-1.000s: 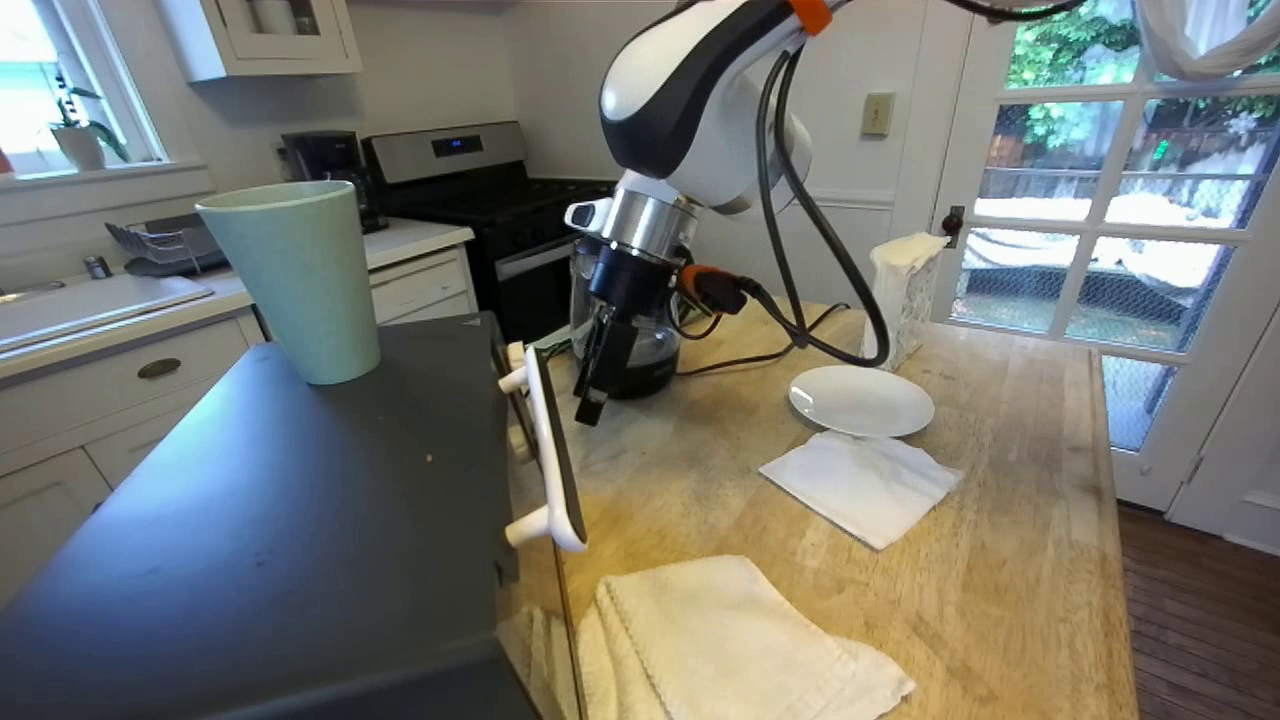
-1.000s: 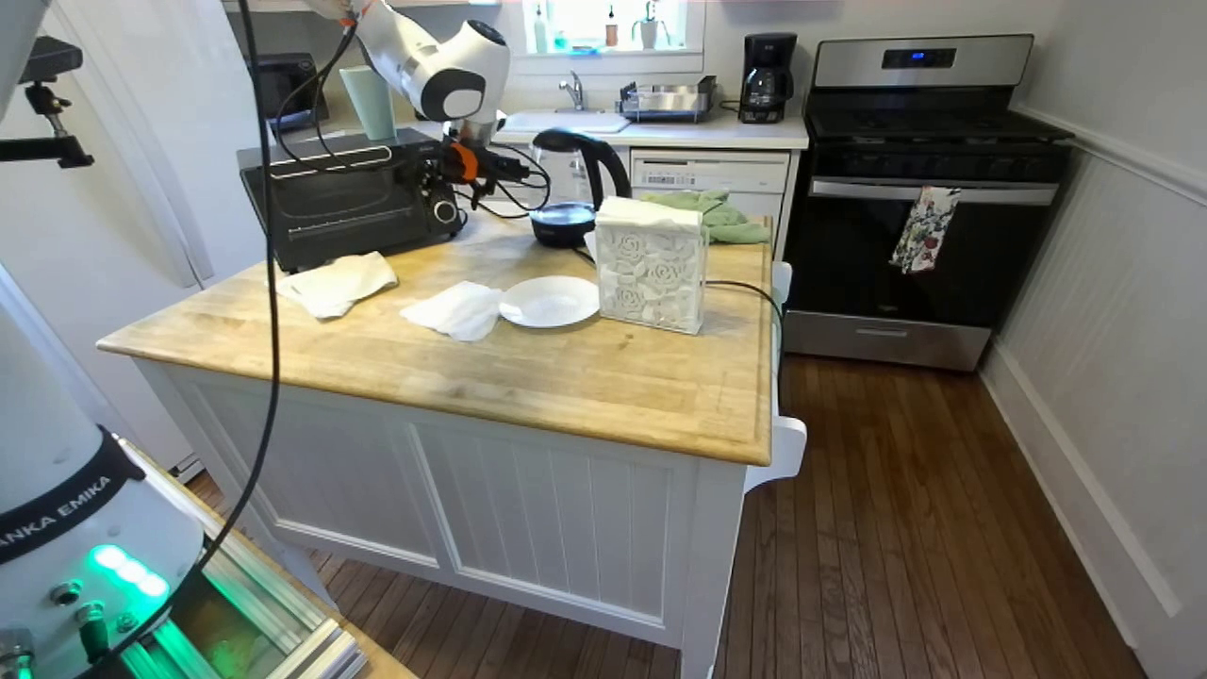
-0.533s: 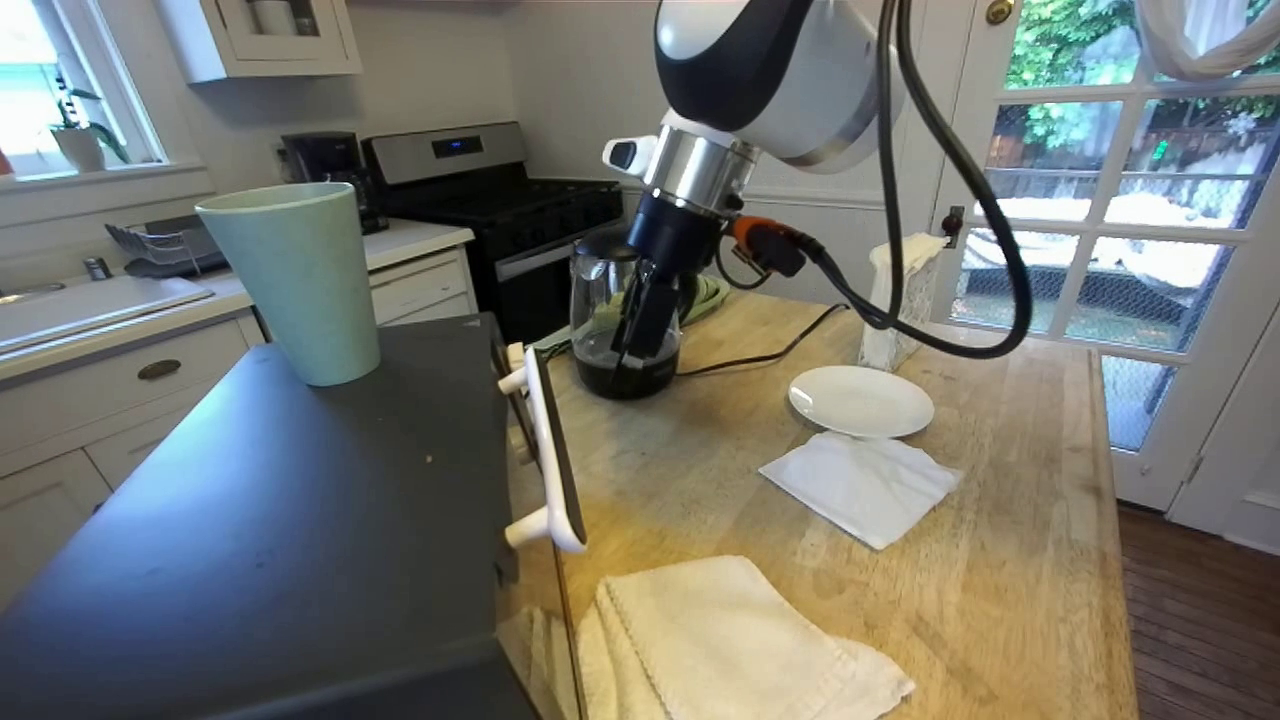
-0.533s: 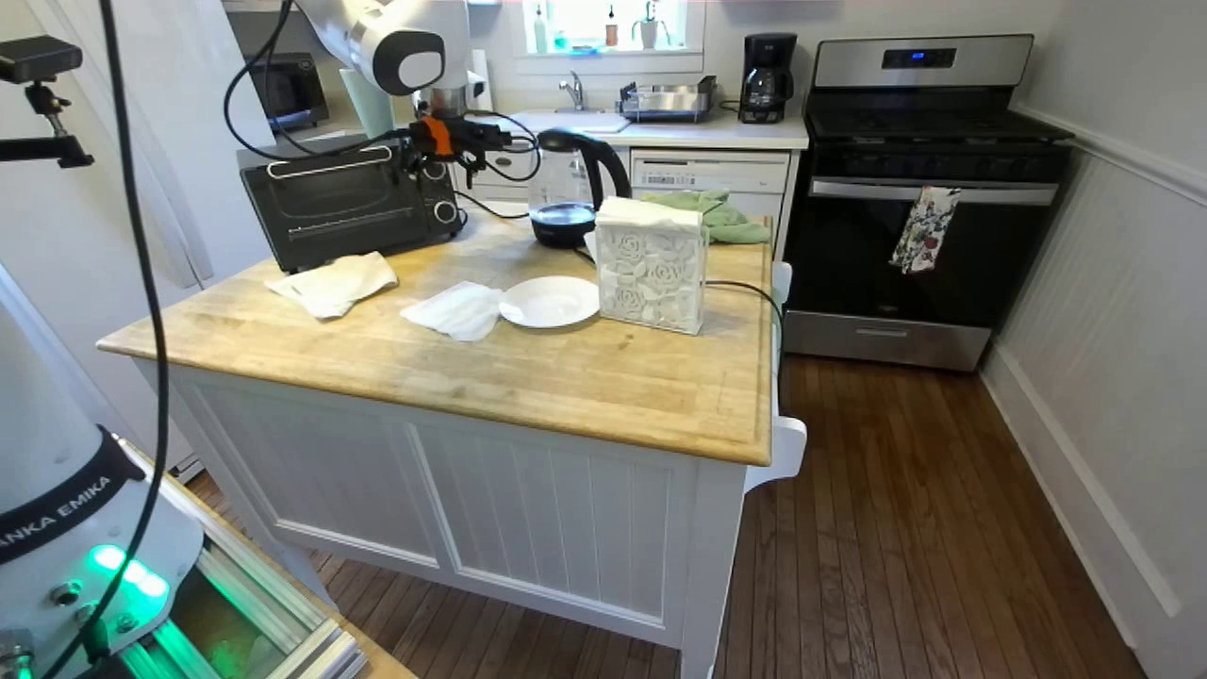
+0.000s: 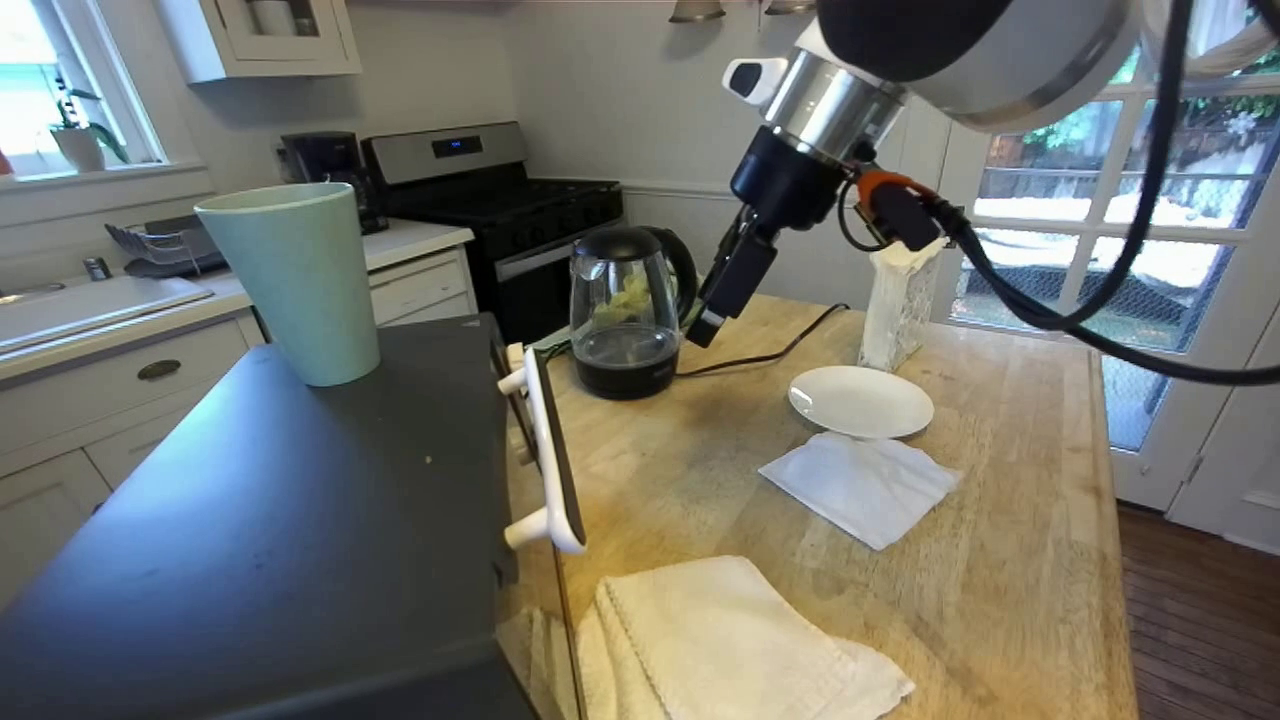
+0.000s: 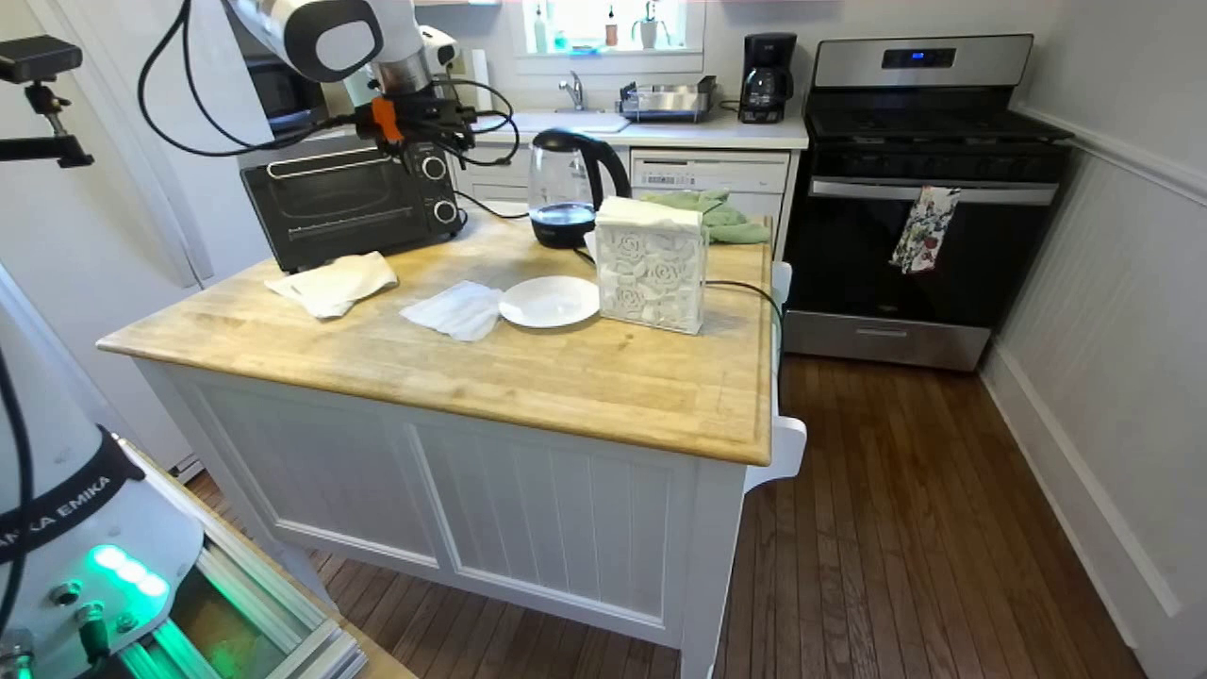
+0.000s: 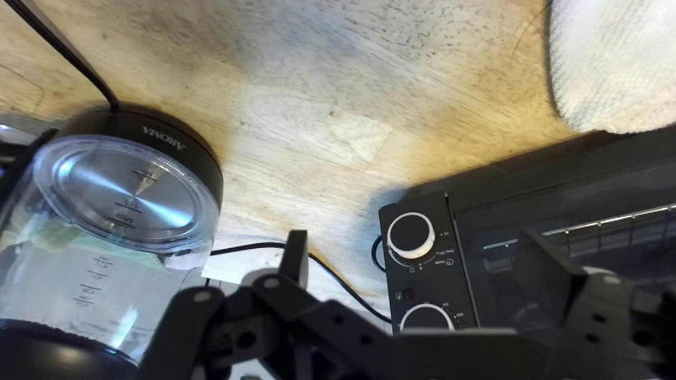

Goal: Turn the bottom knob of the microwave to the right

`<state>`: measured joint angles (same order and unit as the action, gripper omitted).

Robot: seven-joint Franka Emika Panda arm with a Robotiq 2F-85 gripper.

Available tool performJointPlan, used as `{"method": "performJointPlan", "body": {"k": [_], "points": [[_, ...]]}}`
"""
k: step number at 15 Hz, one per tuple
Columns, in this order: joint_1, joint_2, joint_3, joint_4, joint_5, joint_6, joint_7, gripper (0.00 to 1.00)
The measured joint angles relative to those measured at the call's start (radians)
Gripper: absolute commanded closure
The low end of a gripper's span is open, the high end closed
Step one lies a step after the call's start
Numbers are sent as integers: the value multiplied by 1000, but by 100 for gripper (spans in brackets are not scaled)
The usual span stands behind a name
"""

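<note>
The microwave is a dark oven-like box with a grey top (image 5: 300, 540) and a glass door with a handle (image 6: 330, 160). Its two round white-rimmed knobs are stacked on the front. The bottom knob (image 6: 444, 211) shows large in the wrist view (image 7: 410, 235), where the picture is upside down. The top knob (image 6: 434, 168) is partly covered by the gripper body in the wrist view (image 7: 426, 317). My gripper (image 5: 706, 325) hangs tilted in front of the microwave, apart from it. In the wrist view its fingers are wide open and empty, with the bottom knob between them in the picture.
A glass kettle (image 5: 628, 320) stands beside the microwave, close to the gripper. A green cup (image 5: 300, 280) stands on the microwave. A plate (image 6: 550, 302), napkin (image 6: 459, 310), cloth (image 6: 338, 284) and napkin holder (image 6: 649, 269) are on the wooden table (image 6: 528, 387).
My gripper has moved back from the microwave's front and a little upward. The microwave, cup and kettle have not moved.
</note>
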<state>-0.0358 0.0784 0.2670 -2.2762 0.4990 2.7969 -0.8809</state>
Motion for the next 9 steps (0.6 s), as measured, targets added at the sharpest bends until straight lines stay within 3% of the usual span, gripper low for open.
{"method": "performJointPlan", "body": {"k": [3,9], "points": [[3,-128,22,-124,182,43,-76,0],[3,-137,24,-138,195,41,-88,0]]}}
